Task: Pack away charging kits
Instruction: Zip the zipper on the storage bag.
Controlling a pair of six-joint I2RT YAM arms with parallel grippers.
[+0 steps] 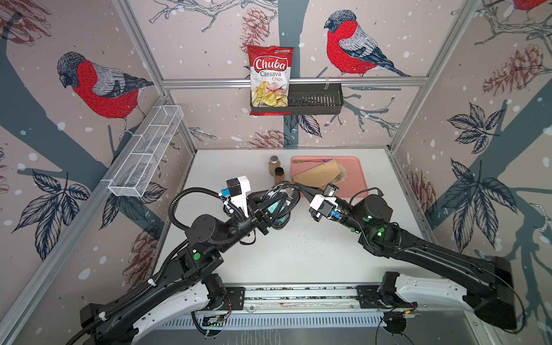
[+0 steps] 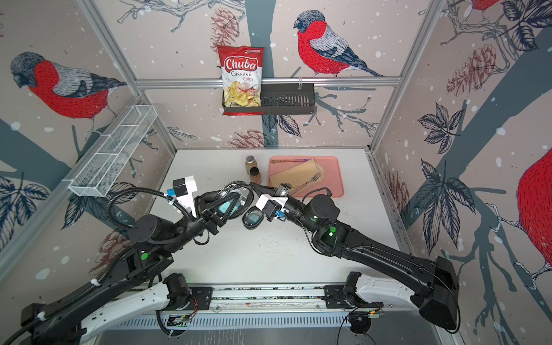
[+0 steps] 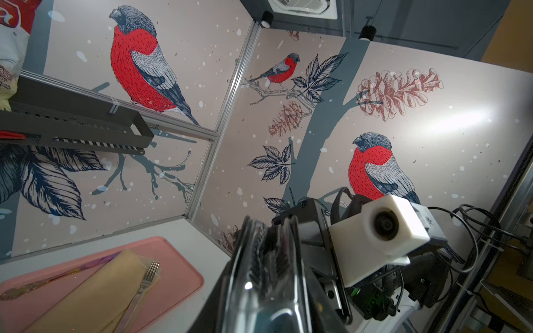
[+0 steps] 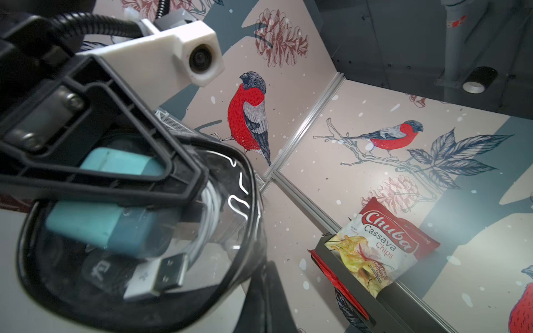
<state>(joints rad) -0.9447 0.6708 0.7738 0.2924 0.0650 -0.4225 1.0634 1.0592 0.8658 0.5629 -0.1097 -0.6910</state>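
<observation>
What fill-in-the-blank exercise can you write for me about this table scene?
1. The plug charger inside the oval clear case is ___.
2. The tray holding the fork is ___.
3. ___ brown spice jars stand beside that tray.
4. The bag in the black wall basket reads Chuba ___ Chips.
Missing words: teal; pink; Two; Cassava.

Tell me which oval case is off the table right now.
The oval case clamped in the left gripper, raised above the surface. The other case lies flat on the table, with no gripper on it.
</observation>
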